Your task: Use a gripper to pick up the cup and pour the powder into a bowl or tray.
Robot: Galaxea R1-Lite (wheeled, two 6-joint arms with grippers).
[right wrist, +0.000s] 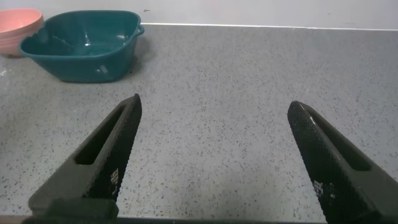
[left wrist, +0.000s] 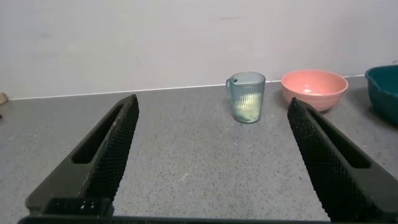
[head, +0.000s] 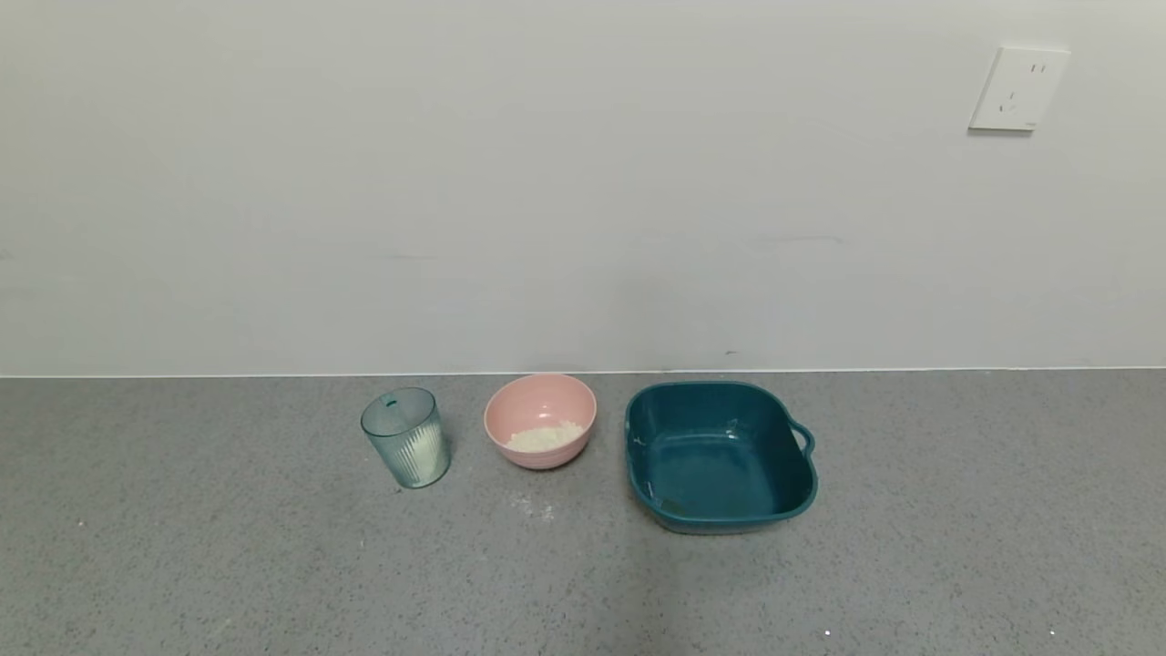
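Cup (head: 405, 437) upright beside pink bowl (head: 540, 410) holding powder (head: 545, 438); left gripper (left wrist: 211, 155) and right gripper (right wrist: 211, 155) both spread wide, holding nothing.

I see three things in row on counter (head: 228, 547), near wall (head: 547, 182). Cup (head: 406, 437) at my left, upright. Bowl (head: 540, 420) in middle, just beside cup, apart from it. Tray (head: 720, 456) at my right, near bowl, handle on side away from bowl. Powder (head: 545, 438) in bowl. Few specks (head: 537, 507) on counter before bowl. Socket (head: 1017, 88) on wall, far right, well above tray.
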